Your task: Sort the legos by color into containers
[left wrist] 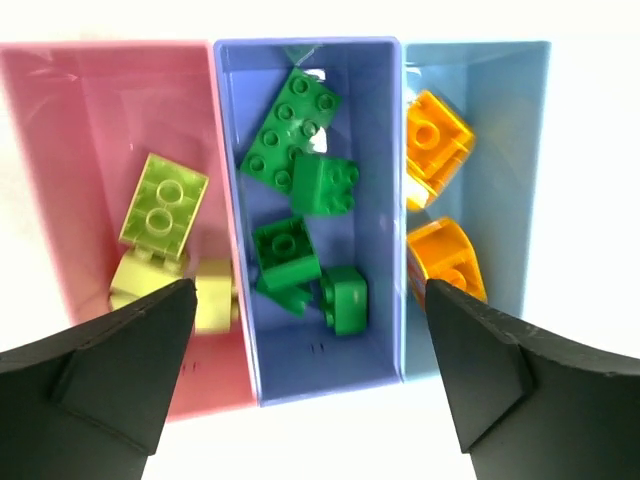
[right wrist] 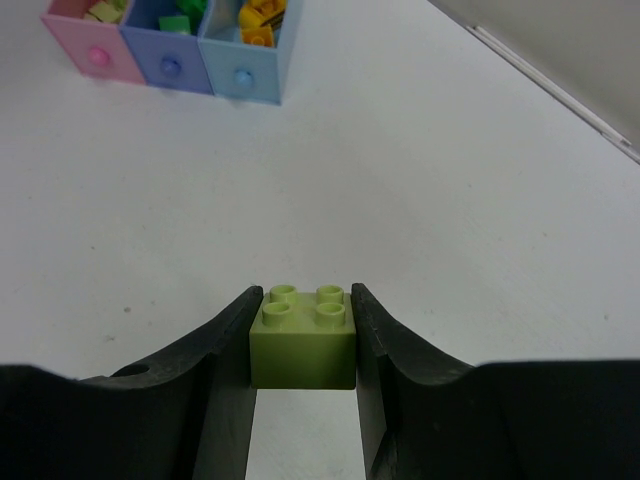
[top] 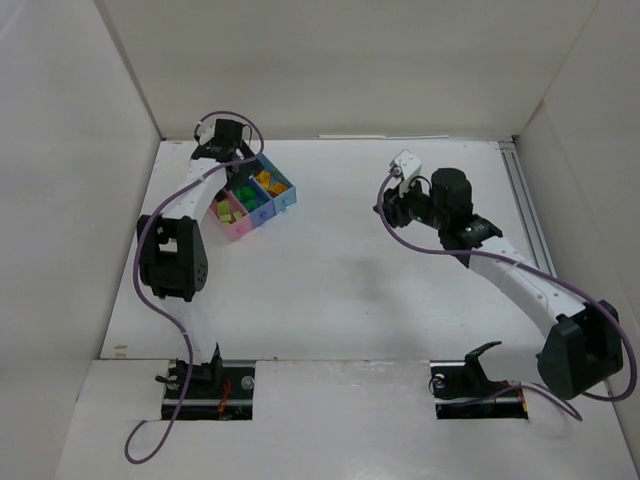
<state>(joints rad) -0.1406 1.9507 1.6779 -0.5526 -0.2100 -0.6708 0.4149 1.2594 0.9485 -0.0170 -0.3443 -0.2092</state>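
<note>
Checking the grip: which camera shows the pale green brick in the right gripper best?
The right wrist view: the pale green brick sits close up, studs upward, clamped in the right gripper. In the top view it cannot be made out, and the left wrist view misses it entirely.

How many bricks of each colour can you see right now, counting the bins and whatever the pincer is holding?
Orange bricks: 2
Dark green bricks: 4 clear; a piece beneath may be another
Lime brick: 1
Pale yellow bricks: 2
Pale green brick, held in the right pincer: 1
Total: 10
</note>
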